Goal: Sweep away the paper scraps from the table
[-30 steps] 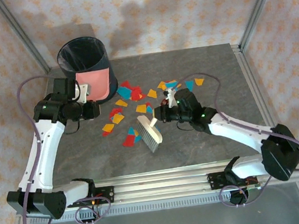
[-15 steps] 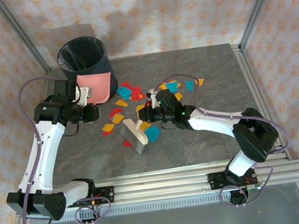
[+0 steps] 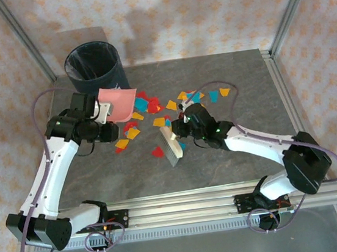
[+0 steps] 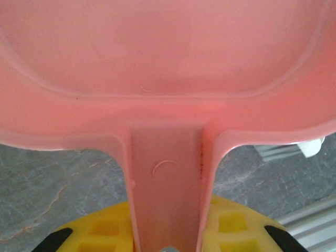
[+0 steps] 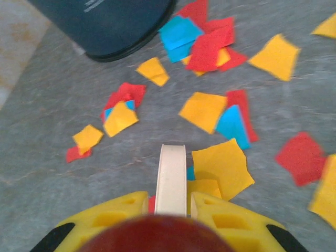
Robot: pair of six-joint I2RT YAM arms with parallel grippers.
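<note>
Red, yellow-orange and blue paper scraps (image 3: 154, 106) lie scattered across the middle of the dark grey table (image 3: 244, 92). My left gripper (image 3: 104, 111) is shut on the handle of a pink dustpan (image 3: 121, 103), which hangs just left of the scraps. In the left wrist view the dustpan (image 4: 168, 63) spreads above my left gripper (image 4: 167, 231). My right gripper (image 3: 181, 129) is shut on a cream brush (image 3: 172, 147), bristles toward the near side. The brush handle (image 5: 171, 178) runs between the yellow pads of the right gripper (image 5: 170, 210), with scraps (image 5: 220, 163) ahead.
A dark round bin (image 3: 93, 66) stands at the far left corner, also at the top of the right wrist view as the bin (image 5: 110, 26). One red scrap (image 3: 157, 152) lies alone left of the brush. Aluminium rails edge the table.
The dustpan has moved away from the bin front toward the scraps. The brush swung left, then came back right, leaving a red scrap at its left.
</note>
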